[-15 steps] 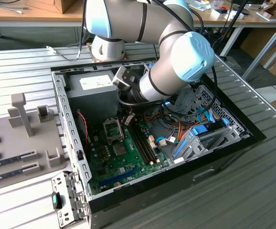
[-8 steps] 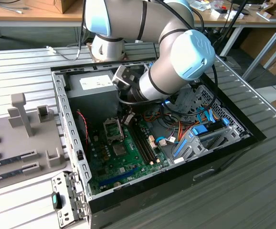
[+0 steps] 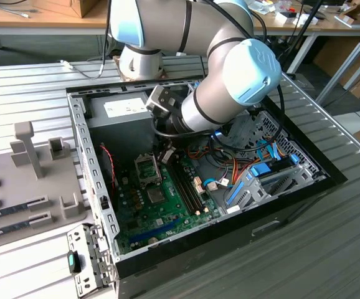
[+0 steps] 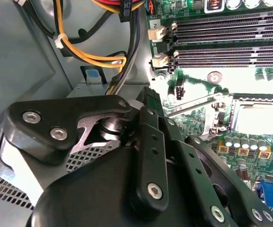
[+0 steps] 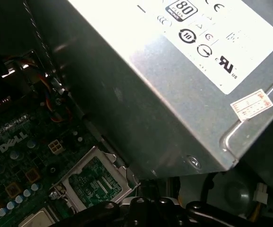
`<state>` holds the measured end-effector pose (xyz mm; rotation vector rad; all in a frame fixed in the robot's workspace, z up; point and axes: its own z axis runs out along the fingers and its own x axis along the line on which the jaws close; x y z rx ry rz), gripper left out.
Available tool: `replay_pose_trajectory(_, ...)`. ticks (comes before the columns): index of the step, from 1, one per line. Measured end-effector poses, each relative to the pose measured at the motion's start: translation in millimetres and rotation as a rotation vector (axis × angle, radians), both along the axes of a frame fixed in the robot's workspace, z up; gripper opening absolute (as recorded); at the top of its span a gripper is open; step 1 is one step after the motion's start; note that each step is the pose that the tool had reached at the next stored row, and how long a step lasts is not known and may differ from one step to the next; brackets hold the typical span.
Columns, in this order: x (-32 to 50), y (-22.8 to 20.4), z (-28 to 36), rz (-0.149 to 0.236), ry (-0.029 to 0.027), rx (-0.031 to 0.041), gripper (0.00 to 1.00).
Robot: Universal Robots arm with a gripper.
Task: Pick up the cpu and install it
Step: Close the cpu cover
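So the cpu [image 3: 155, 196] looks like it's sitting flat in its socket on the green motherboard [image 3: 136, 215], inside the open computer case [image 3: 292, 193]. It's the small silver-grey square. In the second wrist view it's a washed-out pale square [image 4: 259, 118], and in the first wrist view just a corner of it peeks in [image 5: 35, 220]. The hinged socket frame [image 3: 146, 167] is flipped up right beside it, toward the power supply [image 3: 121, 109], and you can see green board through the frame's window in the first wrist view [image 5: 96, 182]. The thin metal lever [image 4: 193, 105] is raised at an angle too. The gripper [image 3: 165, 156] hangs just above the board near the frame, close to the cpu but apart from it, on the side toward the memory slots [image 3: 186, 180]. The gripper [image 4: 150, 101] is closed, and I don't see anything in it. Yellow and black cables [image 4: 89, 56] run past behind it. The case sits on a ribbed metal counter [image 3: 24, 93], with a grey parts tray [image 3: 18, 187] off to the exterior view's left.
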<state>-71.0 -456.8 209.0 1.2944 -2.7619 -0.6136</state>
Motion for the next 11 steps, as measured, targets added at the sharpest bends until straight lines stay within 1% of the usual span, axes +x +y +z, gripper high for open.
replay_pose_trajectory(7,-0.4,-1.5,4.8,0.0,0.0,0.0084,0.11)
replay_pose_trajectory(11,-2.2,-6.6,5.4,0.0,0.0,0.0218,0.11)
